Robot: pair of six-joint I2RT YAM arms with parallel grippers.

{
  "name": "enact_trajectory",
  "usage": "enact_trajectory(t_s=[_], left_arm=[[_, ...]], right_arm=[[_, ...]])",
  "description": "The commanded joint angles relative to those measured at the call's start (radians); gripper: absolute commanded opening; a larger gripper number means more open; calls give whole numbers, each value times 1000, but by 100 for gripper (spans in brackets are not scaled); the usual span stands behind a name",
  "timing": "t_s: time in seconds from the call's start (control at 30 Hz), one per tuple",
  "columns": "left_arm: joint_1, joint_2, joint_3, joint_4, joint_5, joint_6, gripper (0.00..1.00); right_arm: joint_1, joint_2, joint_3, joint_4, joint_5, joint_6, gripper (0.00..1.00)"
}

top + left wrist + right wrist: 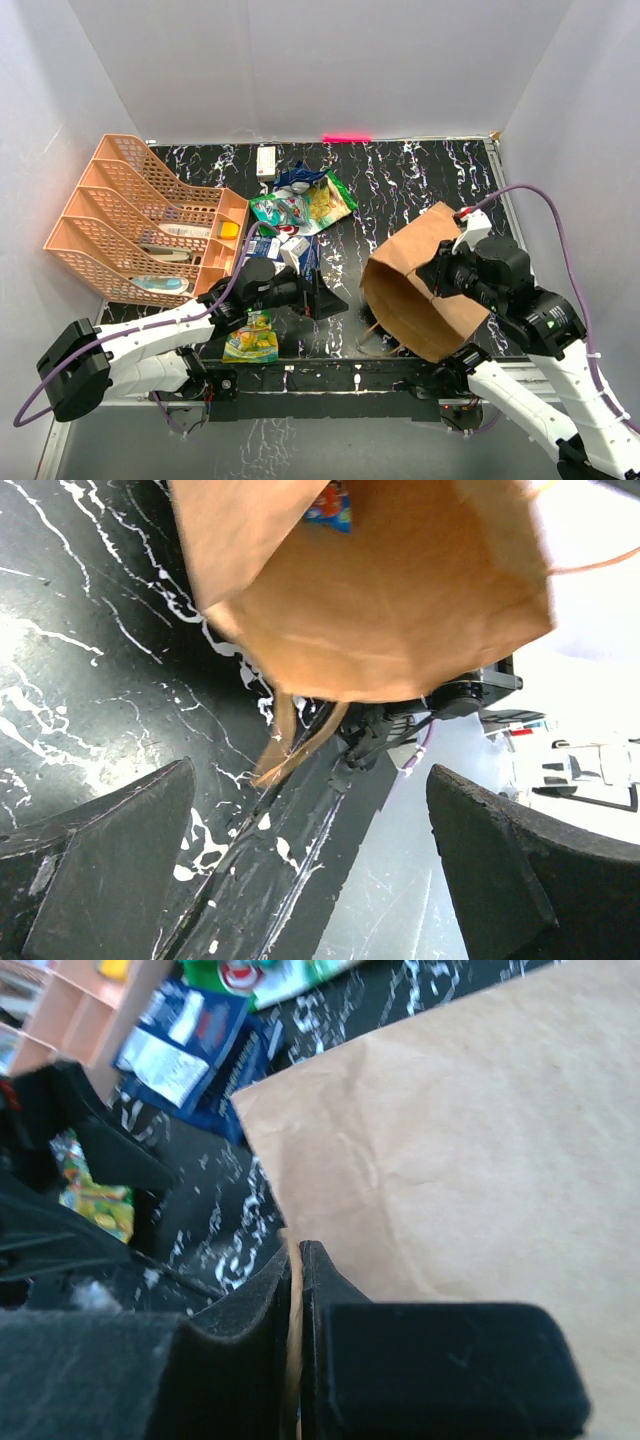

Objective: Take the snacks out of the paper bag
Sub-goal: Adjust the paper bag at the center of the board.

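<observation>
Starting with the big stuff: the black white-veined table [420,170] has an orange plastic mesh organiser [130,225] on its left side. The brown kraft paper bag [425,290] is on the right, tipped over with its mouth facing left and toward the near edge. The right gripper [442,275] is clamped on one thin wall of paper near the rim, with nothing else in its grasp. The left gripper [325,297] hangs just left of the mouth, jaws spread wide and empty.

Most snacks are out. The green chip bag with the red logo [283,210] and dark blue packets [292,180] are piled at far centre, and a green-yellow-orange pouch [252,338] lies near-left, close to the front edge. The left wrist view shows a sliver of a blue-and-red packet [330,505] that looks like it's inside the bag, so the job probably isn't finished.

What could go wrong: that pinch is on a single layer of paper, so a hard pull or tilt could tear it or let it slip, and the bag would flop. With the mouth angled toward the near edge, anything shaken out could slide off the table. If the left gripper goes in off-line, it'd likely crumple the wall or shove the bag instead of reaching the packet. A twisted paper handle [372,338] at the mouth might snag a finger too.
</observation>
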Motion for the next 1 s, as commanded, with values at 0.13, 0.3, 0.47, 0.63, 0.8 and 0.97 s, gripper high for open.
enact_trajectory(t_s=[0.13,0.3,0.47,0.63,0.8,0.97], left_arm=[[-3,-45,3,103,106,-3,98],[-6,-64,6,127,152,30,98],[-106,-45,36,144,82,128,97],[-326,67,72,239,-200,341,89],[-394,317,102,530,-236,476,79],[-422,589,246,591,-332,567,58]], right_arm=[[11,-129,40,-189,168,141,8],[11,-154,68,-182,243,238,8],[12,-169,19,-122,192,225,8],[12,-140,-8,-28,102,181,8],[12,-95,11,31,98,139,8],[12,-80,4,103,52,120,8]])
